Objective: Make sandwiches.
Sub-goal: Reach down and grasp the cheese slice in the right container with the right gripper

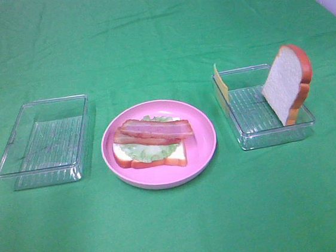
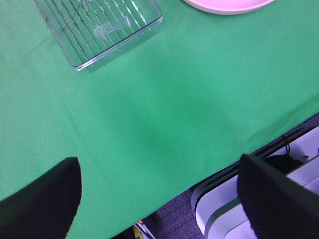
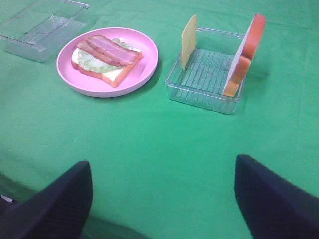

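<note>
1. Exterior high view: we are seeing a pink plate (image 1: 203,143) at the centre, carrying the open sandwich (image 1: 150,143), which is a bottom bread slice (image 1: 177,155), lettuce (image 1: 150,152) and bacon strips (image 1: 156,129).
2. At the plate's 3 o'clock, a clear right tray (image 1: 274,136) is holding an upright cheese slice (image 1: 221,84) and a standing bread slice (image 1: 285,83). A clear left tray (image 1: 44,145) is lying at 9 o'clock.
3. We are finding the left gripper (image 2: 159,162) and the right gripper (image 3: 162,164) spread wide, gripping nothing, well apart from the sandwich.
4. The bacon's long axis is running roughly 9 to 3 o'clock.
</note>
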`<state>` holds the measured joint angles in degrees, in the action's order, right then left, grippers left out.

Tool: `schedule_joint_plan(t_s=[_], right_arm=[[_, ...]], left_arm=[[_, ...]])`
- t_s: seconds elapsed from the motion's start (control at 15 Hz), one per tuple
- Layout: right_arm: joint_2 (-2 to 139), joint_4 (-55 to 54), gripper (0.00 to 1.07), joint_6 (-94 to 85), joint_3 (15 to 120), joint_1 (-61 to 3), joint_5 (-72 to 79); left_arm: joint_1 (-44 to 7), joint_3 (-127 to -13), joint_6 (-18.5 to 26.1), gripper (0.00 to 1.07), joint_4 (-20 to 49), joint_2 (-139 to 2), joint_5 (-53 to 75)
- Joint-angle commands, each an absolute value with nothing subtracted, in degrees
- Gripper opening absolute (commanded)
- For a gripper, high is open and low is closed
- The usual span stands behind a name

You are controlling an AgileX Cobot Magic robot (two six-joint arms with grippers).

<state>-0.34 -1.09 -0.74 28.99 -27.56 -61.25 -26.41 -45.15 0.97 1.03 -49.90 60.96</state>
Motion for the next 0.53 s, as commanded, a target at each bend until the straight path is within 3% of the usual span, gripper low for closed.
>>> schedule_joint_plan(t_s=[0.07, 0.53], right_arm=[[-0.7, -1.0, 0.75, -1.1, 28.8, -27.4, -60.8], [-0.6, 1.1, 0.74, -1.1, 29.6, -27.4, -59.5]], left_arm=[[-26.6, -37.9, 0.9, 0.81, 1.7, -39.9, 57.5], [-26.6, -30.2, 1.5, 0.81, 1.7, -17.8, 56.5]])
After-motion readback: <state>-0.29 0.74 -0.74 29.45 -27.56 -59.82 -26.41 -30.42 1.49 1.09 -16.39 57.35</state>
